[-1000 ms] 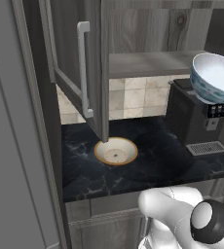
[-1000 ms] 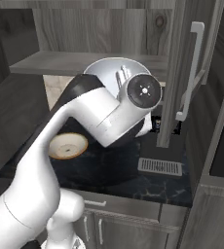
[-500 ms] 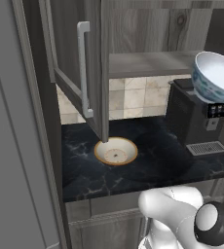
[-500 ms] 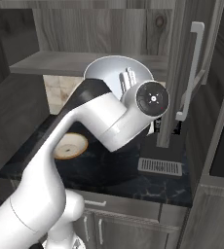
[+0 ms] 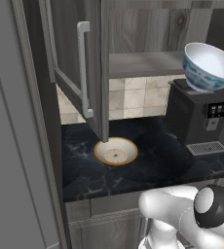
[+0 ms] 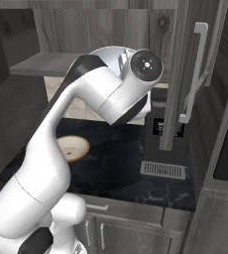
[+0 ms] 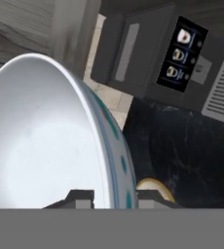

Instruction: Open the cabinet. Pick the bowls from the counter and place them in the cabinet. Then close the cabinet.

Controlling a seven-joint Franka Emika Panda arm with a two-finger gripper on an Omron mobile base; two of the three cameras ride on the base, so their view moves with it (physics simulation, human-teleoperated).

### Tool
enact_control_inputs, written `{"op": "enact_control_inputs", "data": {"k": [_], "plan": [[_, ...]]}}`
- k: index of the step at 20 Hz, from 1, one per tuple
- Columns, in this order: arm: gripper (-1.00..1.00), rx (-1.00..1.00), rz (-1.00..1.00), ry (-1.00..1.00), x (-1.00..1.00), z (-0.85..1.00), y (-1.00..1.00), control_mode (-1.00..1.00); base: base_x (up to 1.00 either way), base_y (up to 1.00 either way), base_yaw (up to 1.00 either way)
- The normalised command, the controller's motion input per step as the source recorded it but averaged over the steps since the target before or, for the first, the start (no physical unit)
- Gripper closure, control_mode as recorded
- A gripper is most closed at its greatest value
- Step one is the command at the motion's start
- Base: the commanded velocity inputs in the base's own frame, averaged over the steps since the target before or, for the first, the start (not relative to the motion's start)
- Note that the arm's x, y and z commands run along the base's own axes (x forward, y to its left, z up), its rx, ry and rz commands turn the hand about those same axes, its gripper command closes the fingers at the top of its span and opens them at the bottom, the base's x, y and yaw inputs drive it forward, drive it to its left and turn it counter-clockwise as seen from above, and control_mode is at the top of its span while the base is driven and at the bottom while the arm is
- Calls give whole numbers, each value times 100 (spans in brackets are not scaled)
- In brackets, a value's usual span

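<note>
The deep white bowl with the blue pattern (image 5: 207,67) hangs in the air at the upper right of the left base view, tilted, its mouth facing up and right, above the black coffee machine (image 5: 196,116). In the hand view the same bowl fills the left half of the frame, and its rim runs down between the two dark fingertips (image 7: 77,198) at the bottom edge: one tip sits inside the white bowl wall, the other outside against the blue-dotted side. So the gripper (image 7: 115,199) is clamped on the bowl's rim, fingers narrow with the wall pinched between them.

In the right base view the bowl peeks out behind the arm's wrist, near the front edge of the wooden shelf (image 6: 46,64); whether it is over the shelf yet I cannot quite tell.

The shallow cream bowl (image 5: 116,151) with the orange-brown rim rests on the black veined counter (image 5: 158,165), lower centre of the left base view, just below the open cabinet door (image 5: 80,68).
</note>
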Motion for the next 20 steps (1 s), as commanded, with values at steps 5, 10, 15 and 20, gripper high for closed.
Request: {"op": "enact_control_inputs", "data": {"k": [5, 10, 15, 20], "plan": [[100, 0, 0, 0, 17, 29, 10, -100, 0, 0, 0], [100, 0, 0, 0, 38, 9, 23, -100, 0, 0, 0], [100, 0, 0, -3, 52, 0, 23, -100, 0, 0, 0], [100, 0, 0, -3, 65, 0, 7, -100, 0, 0, 0]]}}
